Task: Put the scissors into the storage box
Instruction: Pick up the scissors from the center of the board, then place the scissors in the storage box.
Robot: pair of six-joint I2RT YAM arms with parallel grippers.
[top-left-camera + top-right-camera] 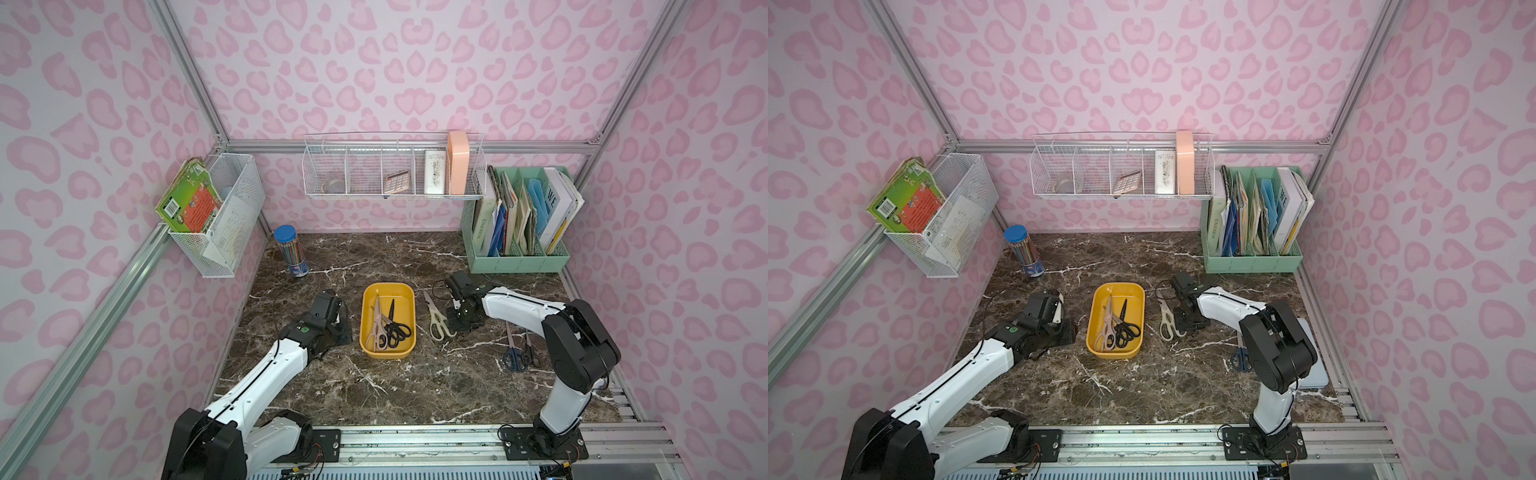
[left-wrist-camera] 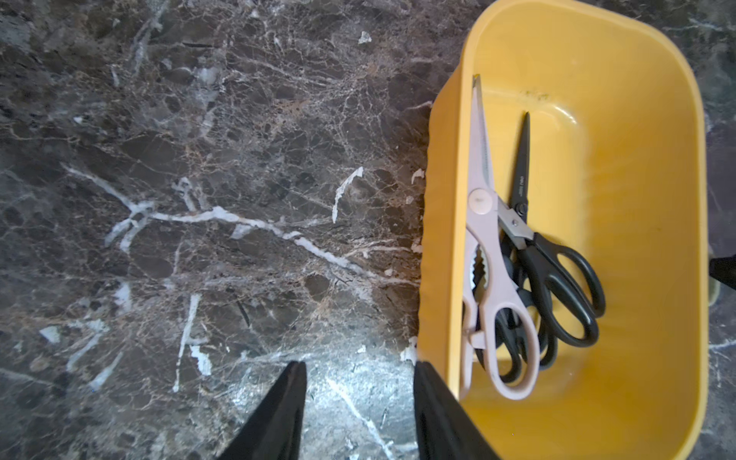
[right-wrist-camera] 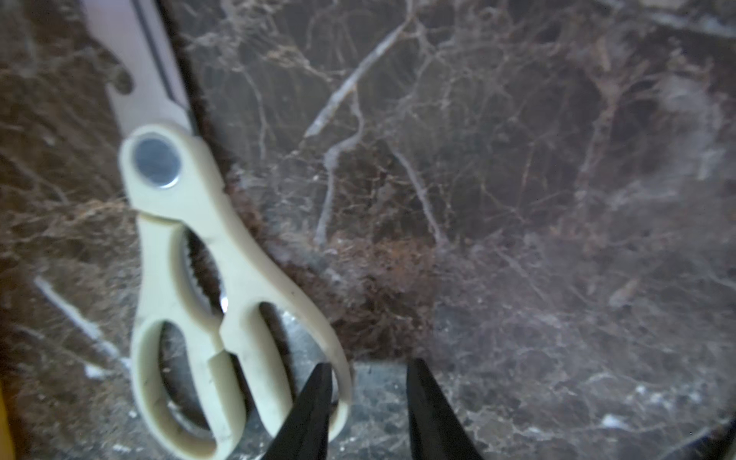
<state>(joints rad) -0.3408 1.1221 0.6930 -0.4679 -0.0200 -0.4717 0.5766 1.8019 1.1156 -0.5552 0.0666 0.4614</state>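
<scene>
Cream shears lie on the marble, just beside the yellow tub.

Cream-handled shears [image 1: 436, 318] run long-axis 12-to-6, tips toward 12, at 3 o'clock of the storage box [image 1: 405, 291]. Right gripper [image 3: 368, 402] parted, empty, one finger against a handle loop. Left gripper [image 2: 358, 406] parted, empty. Pink scissors [image 1: 378, 324] and black pairs [image 1: 392, 326] lie boxed, tips near 12.

yellow storage box [image 1: 367, 316] holding scissors [image 1: 390, 326], cream shears [image 1: 437, 320] beside

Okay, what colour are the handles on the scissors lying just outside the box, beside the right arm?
Cream. The cream-handled shears show best in the right wrist view.
</scene>
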